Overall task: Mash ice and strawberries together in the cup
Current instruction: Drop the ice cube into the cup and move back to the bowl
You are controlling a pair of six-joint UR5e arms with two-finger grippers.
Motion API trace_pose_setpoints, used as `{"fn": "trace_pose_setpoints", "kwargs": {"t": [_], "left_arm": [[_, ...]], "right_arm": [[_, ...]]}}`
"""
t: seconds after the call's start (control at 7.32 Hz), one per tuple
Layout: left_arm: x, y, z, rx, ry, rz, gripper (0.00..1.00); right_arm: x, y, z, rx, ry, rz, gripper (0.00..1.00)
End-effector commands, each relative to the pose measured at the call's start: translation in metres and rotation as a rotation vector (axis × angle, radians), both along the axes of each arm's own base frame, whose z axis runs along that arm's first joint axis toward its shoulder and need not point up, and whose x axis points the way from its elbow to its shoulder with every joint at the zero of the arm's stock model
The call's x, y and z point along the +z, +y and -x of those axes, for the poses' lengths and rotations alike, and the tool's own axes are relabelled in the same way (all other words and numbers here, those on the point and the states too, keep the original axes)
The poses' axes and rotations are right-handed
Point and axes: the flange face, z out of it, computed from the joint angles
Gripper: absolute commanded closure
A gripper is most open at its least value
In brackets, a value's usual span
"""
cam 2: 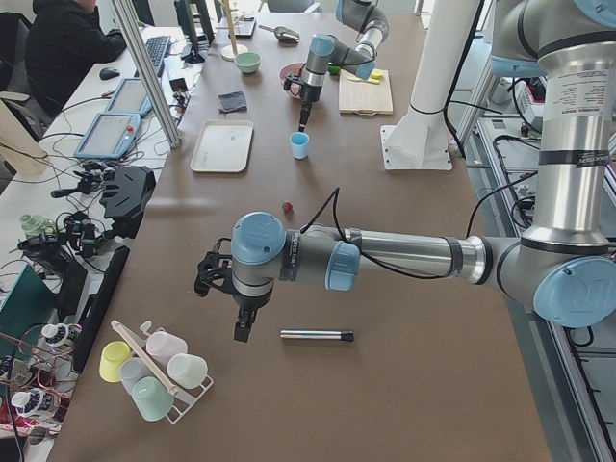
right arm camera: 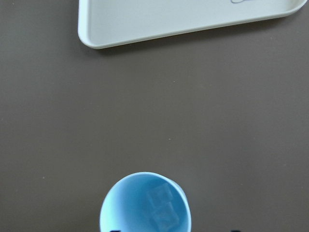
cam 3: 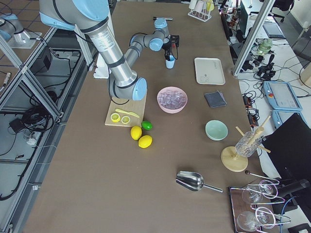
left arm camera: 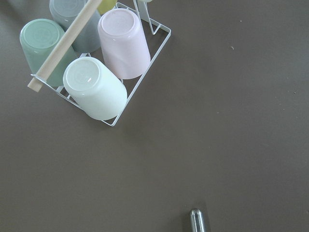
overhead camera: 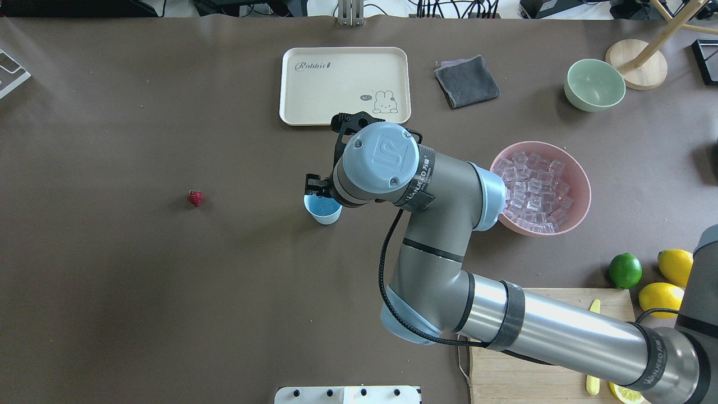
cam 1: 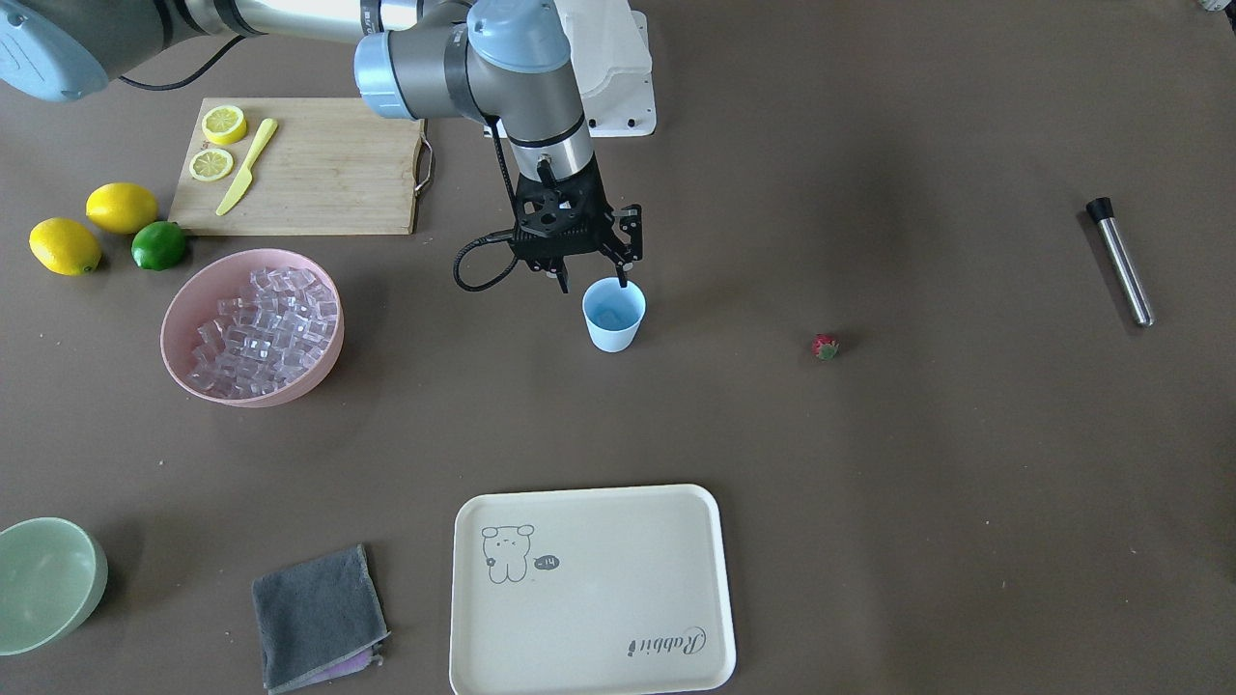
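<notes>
Ice cubes (right arm camera: 161, 205) sit in the blue cup (cam 1: 613, 323)
Right pincer (cam 1: 593, 283) hangs spread above it; more ice looks next to fetch.

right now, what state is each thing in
cup: upright, ice cubes inside
strawberry: loose, not in the cup
pink bowl: full of ice
muddler: lying flat, untouched
right gripper: open, over the cup
left gripper: near the muddler, open or shut unclear
</notes>
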Motion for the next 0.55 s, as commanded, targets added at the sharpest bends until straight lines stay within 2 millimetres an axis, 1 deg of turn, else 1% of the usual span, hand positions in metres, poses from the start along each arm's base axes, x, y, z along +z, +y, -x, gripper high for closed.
{"fn": "trace_pose_setpoints", "kwargs": {"t": [0.0,0.14,0.27,0.41], "left_arm": [[0.000,0.001,0.000,0.001,0.000,-0.001,0.01],[0.001,0.002,0.000,0.001,0.000,0.001,0.01],[0.001,0.002,0.000,0.001,-0.001,-0.004,0.01],[0.001,0.002,0.000,0.000,0.000,-0.003,0.01]], "right_arm": [[0.066,-0.007,-0.083,-0.051,0.148,0.015,0.01],[0.105,-0.001,-0.135,-0.079,0.212,0.003,0.01],[0.141,-0.004,-0.168,-0.082,0.268,0.009,0.01],[0.174,-0.001,-0.187,-0.106,0.311,0.009,0.01]]}}
